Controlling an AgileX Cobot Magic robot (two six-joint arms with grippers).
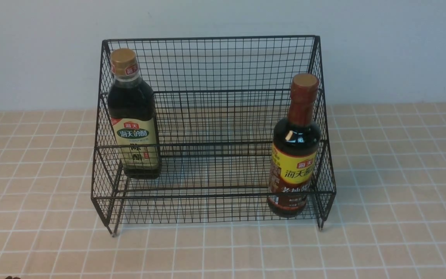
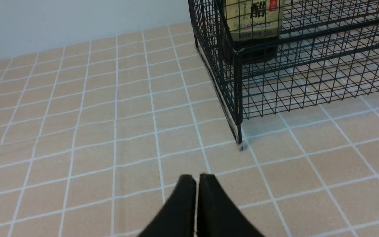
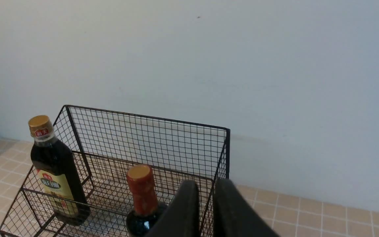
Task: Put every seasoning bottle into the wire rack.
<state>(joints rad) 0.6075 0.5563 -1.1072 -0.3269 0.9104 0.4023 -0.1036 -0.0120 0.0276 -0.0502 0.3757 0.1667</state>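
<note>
Cropping the squarish bottle [image 2: 253, 29], the left wrist view hides its cap.

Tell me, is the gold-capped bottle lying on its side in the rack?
No. The gold-capped bottle stands upright at the left end of the black wire rack, cap on top.
</note>
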